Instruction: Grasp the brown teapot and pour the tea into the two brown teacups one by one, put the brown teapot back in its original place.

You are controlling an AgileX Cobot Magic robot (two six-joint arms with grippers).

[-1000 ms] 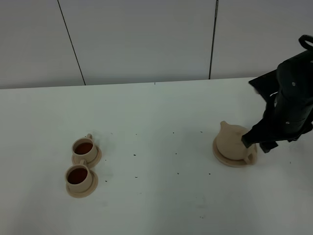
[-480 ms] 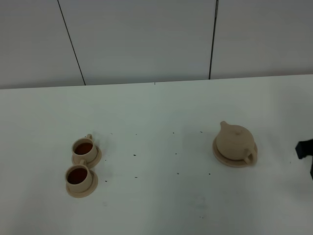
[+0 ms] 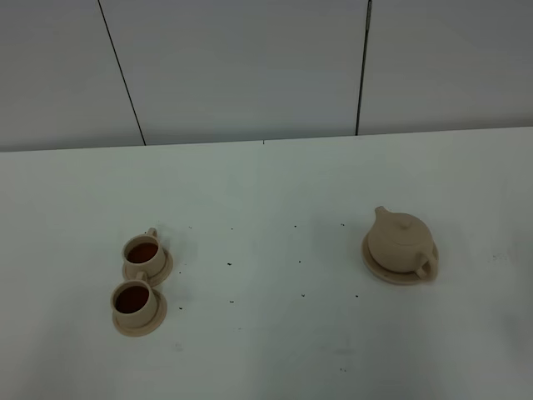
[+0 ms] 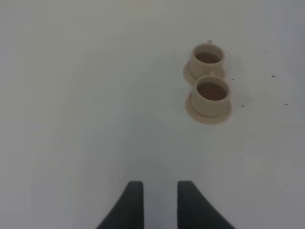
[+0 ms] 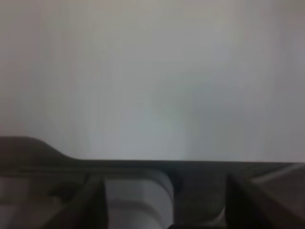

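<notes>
The brown teapot (image 3: 401, 242) stands upright on its flat round disc (image 3: 374, 267) at the right of the table, with nothing touching it. The two brown teacups (image 3: 143, 252) (image 3: 133, 300) sit on their saucers at the left, both holding dark tea. Neither arm shows in the exterior high view. In the left wrist view the cups (image 4: 208, 56) (image 4: 211, 92) lie well away from my left gripper (image 4: 160, 191), which is empty with a gap between its fingers. My right gripper (image 5: 162, 205) shows only as blurred dark shapes.
The white table (image 3: 275, 333) carries small dark specks between the cups and the teapot. A pale panelled wall (image 3: 250, 67) rises behind the far edge. The right wrist view is blurred and pale.
My right arm, which was at the teapot's handle a second ago, has pulled away to the right and left the exterior high view. The teapot stays on its disc.
</notes>
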